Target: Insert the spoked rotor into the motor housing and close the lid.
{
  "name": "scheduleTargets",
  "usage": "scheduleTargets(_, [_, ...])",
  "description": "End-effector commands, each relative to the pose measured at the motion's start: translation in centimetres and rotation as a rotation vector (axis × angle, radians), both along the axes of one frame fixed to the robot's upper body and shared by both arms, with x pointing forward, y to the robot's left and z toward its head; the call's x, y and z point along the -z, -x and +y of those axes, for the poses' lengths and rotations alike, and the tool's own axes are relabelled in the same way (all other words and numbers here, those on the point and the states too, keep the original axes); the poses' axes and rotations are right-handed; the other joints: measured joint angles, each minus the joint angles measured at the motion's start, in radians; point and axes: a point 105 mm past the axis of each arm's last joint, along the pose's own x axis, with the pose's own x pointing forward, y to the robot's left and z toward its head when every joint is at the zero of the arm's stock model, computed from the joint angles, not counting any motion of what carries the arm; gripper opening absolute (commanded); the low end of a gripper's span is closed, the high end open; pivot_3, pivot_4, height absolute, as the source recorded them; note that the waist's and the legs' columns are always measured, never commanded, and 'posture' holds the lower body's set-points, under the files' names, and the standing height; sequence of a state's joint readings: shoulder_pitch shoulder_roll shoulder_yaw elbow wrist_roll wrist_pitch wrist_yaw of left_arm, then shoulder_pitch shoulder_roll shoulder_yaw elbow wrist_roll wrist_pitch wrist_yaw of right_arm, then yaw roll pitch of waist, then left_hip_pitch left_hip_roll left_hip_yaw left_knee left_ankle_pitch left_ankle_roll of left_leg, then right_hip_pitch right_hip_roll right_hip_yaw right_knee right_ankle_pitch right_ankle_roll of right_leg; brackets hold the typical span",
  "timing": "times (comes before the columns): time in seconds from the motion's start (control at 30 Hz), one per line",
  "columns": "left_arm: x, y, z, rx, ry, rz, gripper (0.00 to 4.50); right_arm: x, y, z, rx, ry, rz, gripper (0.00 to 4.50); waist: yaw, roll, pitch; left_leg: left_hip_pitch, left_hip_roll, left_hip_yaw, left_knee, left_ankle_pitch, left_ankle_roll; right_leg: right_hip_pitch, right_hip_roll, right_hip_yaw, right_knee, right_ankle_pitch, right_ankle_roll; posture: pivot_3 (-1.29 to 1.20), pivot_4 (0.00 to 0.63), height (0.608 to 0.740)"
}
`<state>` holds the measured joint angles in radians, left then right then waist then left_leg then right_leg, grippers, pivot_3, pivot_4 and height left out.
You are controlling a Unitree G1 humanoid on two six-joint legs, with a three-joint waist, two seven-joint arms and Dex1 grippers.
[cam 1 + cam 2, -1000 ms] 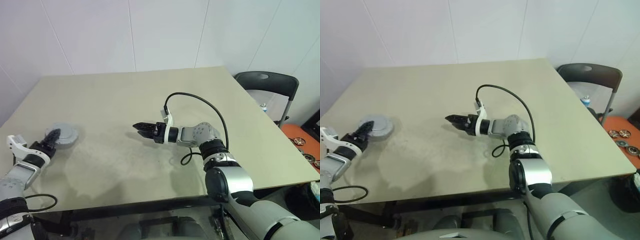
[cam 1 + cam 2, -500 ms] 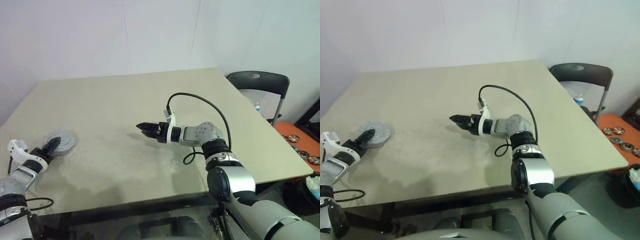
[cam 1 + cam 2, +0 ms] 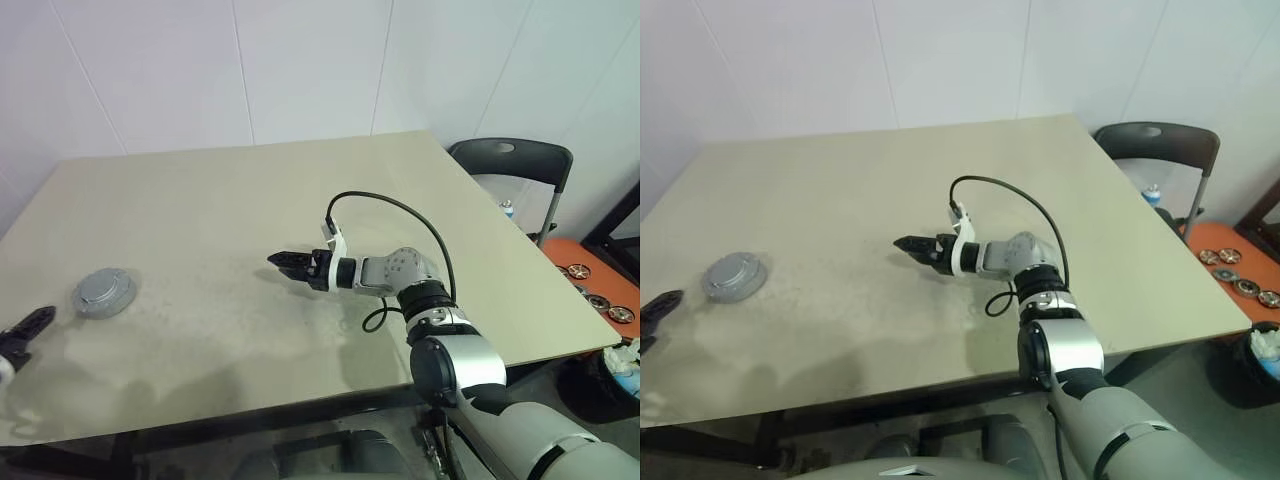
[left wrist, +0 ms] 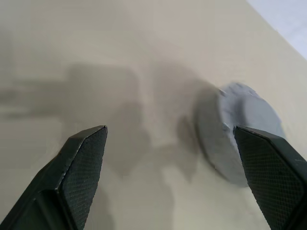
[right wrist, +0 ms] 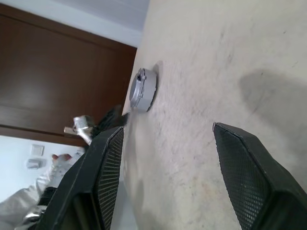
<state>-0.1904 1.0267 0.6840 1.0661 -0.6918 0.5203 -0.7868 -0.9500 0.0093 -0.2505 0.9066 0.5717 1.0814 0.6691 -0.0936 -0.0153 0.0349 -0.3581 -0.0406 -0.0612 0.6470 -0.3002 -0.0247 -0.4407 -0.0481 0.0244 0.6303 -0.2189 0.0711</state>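
The grey round lid [image 3: 103, 291] lies flat on the table near its left edge, on a thicker round body [image 5: 142, 90]; I cannot tell whether that body is the motor housing. The spoked rotor is out of view. My left gripper [image 3: 35, 322] hangs open at the far left, drawn back from the lid and apart from it. In the left wrist view its fingers [image 4: 84, 158] stand wide with nothing between them, the lid [image 4: 240, 139] ahead. My right gripper [image 3: 278, 260] hovers over the table's middle, pointing left, open and empty [image 5: 165, 132].
A black cable [image 3: 390, 205] loops up from my right wrist. A dark folding chair [image 3: 510, 160] stands past the table's right edge. On the floor beside it, an orange tray [image 3: 590, 290] holds round parts. The beige table [image 3: 220, 200] stretches wide between the two grippers.
My left gripper opened, let go of the grey lid and pulled back to the left, away from it. The view has shifted. The right arm has kept still.
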Motion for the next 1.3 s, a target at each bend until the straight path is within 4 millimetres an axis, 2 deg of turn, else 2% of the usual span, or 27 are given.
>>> scheduleTargets(0.03, [-4.1, -1.0, 0.2, 0.088, -0.123, -0.084, 4.47, -1.5, -0.1, 0.3, -0.020, -0.053, -0.045, 3.14, 0.002, -0.001, -0.001, 0.000, 0.000, 0.000, 0.000, 0.000, 0.000, 0.001, 0.000, 0.000, 0.000, 0.000, 0.000, 0.00, 0.000, 0.740])
scheduleTargets(0.1, [-5.4, -2.0, -1.0, 0.191, -0.160, -0.109, 4.47, -2.2, 0.2, 0.4, -0.050, -0.070, -0.067, 3.14, 0.005, -0.001, -0.001, 0.001, -0.001, 0.000, 0.001, 0.000, 0.000, 0.002, -0.002, 0.000, 0.000, 0.000, 0.000, 0.00, 0.000, 0.740])
scheduleTargets(0.23, [-8.0, -5.4, -8.5, 0.599, -0.296, -0.157, 4.47, -4.4, 1.7, 0.1, -0.194, -0.087, -0.203, 3.14, 0.022, -0.001, -0.001, 0.000, -0.002, 0.000, 0.001, 0.000, 0.000, 0.002, -0.002, 0.000, 0.000, 0.000, 0.000, 0.00, 0.000, 0.740])
scheduleTargets(0.4, [-8.5, -6.7, -15.3, 0.887, -0.368, -0.186, 4.47, -5.7, 2.9, -1.0, -0.340, -0.034, -0.401, 3.14, 0.022, 0.000, 0.000, 0.000, -0.002, 0.001, 0.000, 0.000, 0.000, 0.001, -0.002, 0.000, -0.001, 0.000, 0.000, 0.00, 0.000, 0.740])
scheduleTargets(0.5, [-8.5, -6.9, -18.2, 1.004, -0.382, -0.190, 4.47, -6.5, 3.4, -1.5, -0.413, -0.008, -0.496, 3.14, 0.019, -0.002, -0.001, 0.001, -0.001, 0.001, 0.000, 0.000, 0.000, 0.001, -0.001, 0.000, -0.001, 0.000, 0.000, 0.00, 0.000, 0.740])
scheduleTargets(0.73, [-8.0, -6.4, -22.7, 1.260, -0.480, -0.173, 4.47, -6.3, 4.4, -2.0, -0.569, 0.133, -0.841, 3.14, 0.025, -0.002, -0.001, 0.001, 0.000, 0.001, 0.001, 0.000, 0.000, 0.001, 0.001, -0.001, 0.000, 0.000, 0.000, 0.00, 0.000, 0.740])
scheduleTargets(0.87, [-7.2, -7.0, -23.4, 1.249, -0.519, -0.186, 4.47, -5.7, 3.8, -2.3, -0.565, 0.182, -0.914, 3.14, 0.025, -0.002, -0.001, 0.001, -0.001, 0.001, 0.002, 0.000, 0.000, 0.002, 0.000, -0.001, 0.000, 0.000, 0.000, 0.00, 0.000, 0.740])
scheduleTargets(1.03, [-7.2, -6.7, -24.0, 1.280, -0.532, -0.208, 4.47, -5.8, 3.3, -2.6, -0.564, 0.216, -1.002, 3.14, 0.025, -0.002, -0.001, 0.002, 0.000, 0.001, 0.002, 0.000, 0.000, 0.002, 0.001, -0.001, 0.000, 0.000, 0.000, 0.00, 0.000, 0.740])
scheduleTargets(1.3, [-7.6, -7.9, -23.7, 1.256, -0.574, -0.227, 4.47, -5.7, 2.8, -2.6, -0.565, 0.230, -0.997, 3.14, 0.028, -0.002, -0.001, 0.002, -0.001, 0.001, 0.003, 0.000, 0.000, 0.003, 0.001, -0.001, 0.000, 0.000, 0.000, 0.00, 0.000, 0.740])
